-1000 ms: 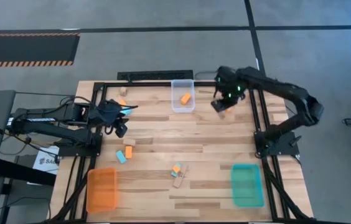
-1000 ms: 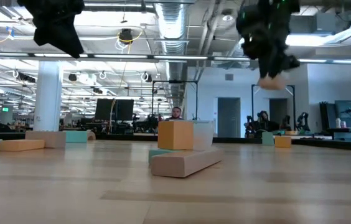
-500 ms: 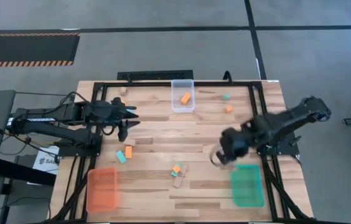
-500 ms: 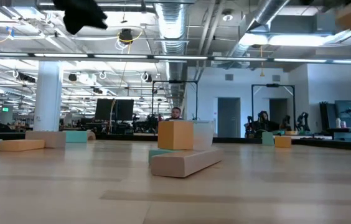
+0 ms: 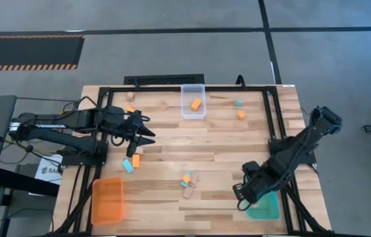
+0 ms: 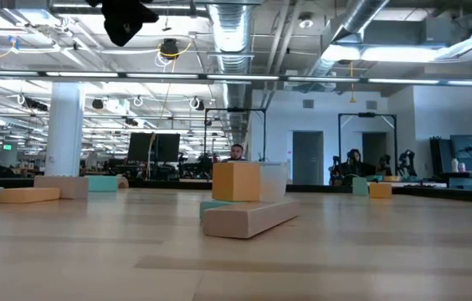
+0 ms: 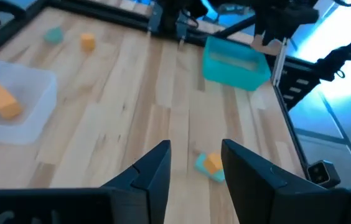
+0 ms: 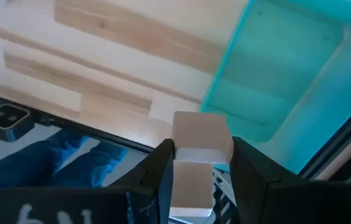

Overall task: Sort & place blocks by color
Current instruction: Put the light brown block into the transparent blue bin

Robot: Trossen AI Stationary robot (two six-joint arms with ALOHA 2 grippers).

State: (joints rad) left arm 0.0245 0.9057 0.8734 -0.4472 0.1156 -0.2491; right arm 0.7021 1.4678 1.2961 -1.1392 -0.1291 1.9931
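Observation:
My right gripper hangs over the table's near right part, at the left edge of the teal tray, shut on a tan block. My left gripper hovers open over the table's left part, touching nothing; it also shows in the left wrist view and high up in the low view. Loose blocks lie flat on the wood. An orange and a teal one lie below the left gripper. An orange-on-teal pair sits beside a long tan block. One orange block lies in the clear tray. My right gripper pinches the tan block between its two fingers, one on each opposite side face. The fingers point down from above. The block is lifted clear, hanging over the bare wood just beside the teal tray's corner.
The clear tray stands at the far edge, the orange tray at the near left corner. A teal block and an orange block lie far right. Two small blocks lie far left. A black frame borders the table.
My right gripper, shut on the tan block, has swung fast from the far edge beside the clear tray toward the near edge, ending at the teal tray's left side and leaving the low view. My left gripper has moved a little toward the table's right.

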